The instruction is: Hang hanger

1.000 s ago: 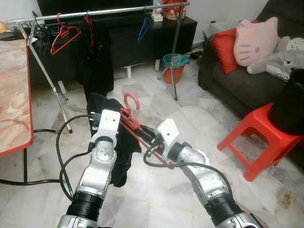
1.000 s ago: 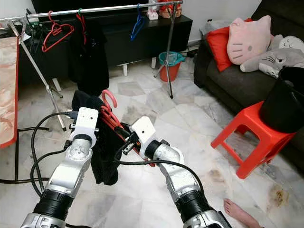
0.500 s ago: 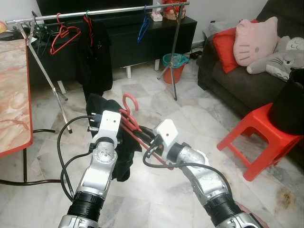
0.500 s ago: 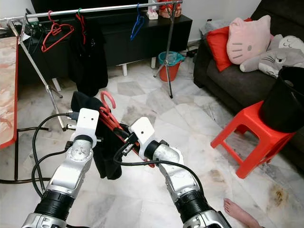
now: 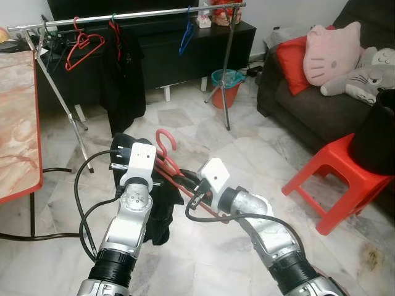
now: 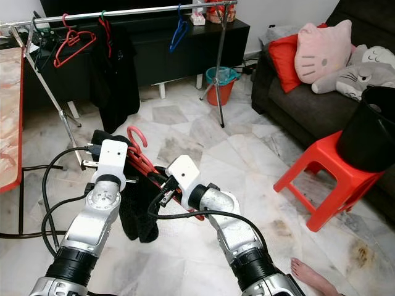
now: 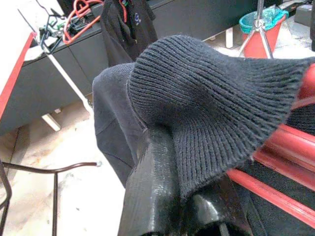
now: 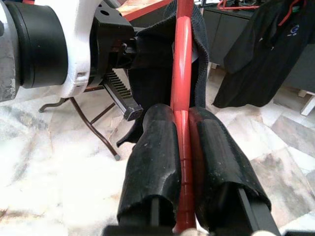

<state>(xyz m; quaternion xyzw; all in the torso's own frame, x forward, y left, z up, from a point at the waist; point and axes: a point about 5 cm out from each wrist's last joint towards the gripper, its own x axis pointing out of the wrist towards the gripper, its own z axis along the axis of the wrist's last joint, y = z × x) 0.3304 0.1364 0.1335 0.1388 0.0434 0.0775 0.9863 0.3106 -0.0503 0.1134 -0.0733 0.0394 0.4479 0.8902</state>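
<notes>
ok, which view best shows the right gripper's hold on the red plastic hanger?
The right wrist view: the right gripper has both black fingers shut on the red plastic hanger. The eye views show the hanger's hook and the black garment on it; the left wrist view shows knit fabric and red bars.

Two glossy black fingers of the left gripper are pinching a dark ribbed knit garment, which is draping over a red plastic hanger

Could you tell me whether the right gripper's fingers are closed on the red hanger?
Yes, the right gripper has both black fingers pressed against the red hanger bar running between them.
</notes>
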